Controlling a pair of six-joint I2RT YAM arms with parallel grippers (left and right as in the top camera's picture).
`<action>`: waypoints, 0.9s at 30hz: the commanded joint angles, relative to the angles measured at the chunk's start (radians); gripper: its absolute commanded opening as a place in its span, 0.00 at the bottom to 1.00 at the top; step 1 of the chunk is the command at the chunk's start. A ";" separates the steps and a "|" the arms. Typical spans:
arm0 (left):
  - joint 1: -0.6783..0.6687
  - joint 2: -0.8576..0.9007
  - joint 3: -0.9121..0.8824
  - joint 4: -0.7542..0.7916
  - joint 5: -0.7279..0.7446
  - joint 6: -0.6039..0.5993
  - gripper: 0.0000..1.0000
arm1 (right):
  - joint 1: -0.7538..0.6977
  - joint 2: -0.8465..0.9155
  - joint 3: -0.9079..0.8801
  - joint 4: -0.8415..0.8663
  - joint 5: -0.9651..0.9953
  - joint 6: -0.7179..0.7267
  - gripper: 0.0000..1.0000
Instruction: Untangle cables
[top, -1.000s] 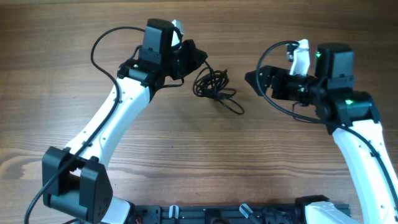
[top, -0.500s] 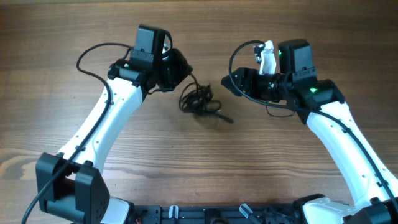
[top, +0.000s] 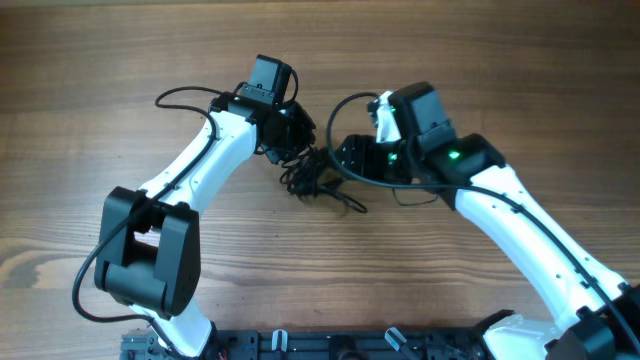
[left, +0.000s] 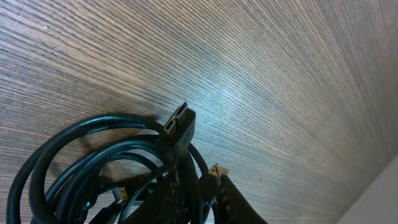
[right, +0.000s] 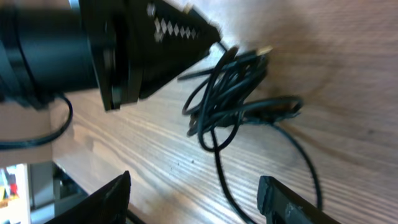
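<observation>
Where overhead shows cables (top: 312, 180) as clump, left wrist reveals plug (left: 181, 119).

No text, label, brand mark or number legible in any of the three views. Checked the cables (top: 312, 178) too: nothing readable on them.
</observation>
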 joint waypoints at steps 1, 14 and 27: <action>-0.001 0.013 0.004 0.000 -0.013 0.006 0.23 | 0.037 0.009 0.023 0.005 -0.058 0.002 0.65; 0.034 0.034 0.004 -0.006 0.003 0.006 0.23 | 0.143 0.217 -0.035 0.043 -0.091 0.031 0.31; 0.111 0.034 0.004 -0.009 0.276 0.005 0.42 | 0.036 0.235 -0.035 0.361 0.007 -0.053 0.49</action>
